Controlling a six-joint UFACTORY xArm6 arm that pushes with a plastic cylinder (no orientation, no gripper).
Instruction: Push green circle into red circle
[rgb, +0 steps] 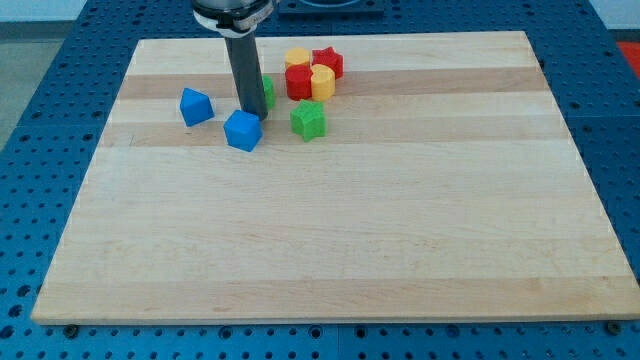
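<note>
Two reds up top; red circle (298, 82) touches yellow block (322, 82); green circle (267, 92) mostly hidden behind your rod, my tip (250, 113) beside blue cube (242, 130); no claw, nothing held.

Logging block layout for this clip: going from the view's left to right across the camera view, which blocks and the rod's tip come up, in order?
Blue block → blue cube → my tip, with the green circle mostly hidden behind the rod → green star. The red and yellow cluster overlaps too much to order.
</note>
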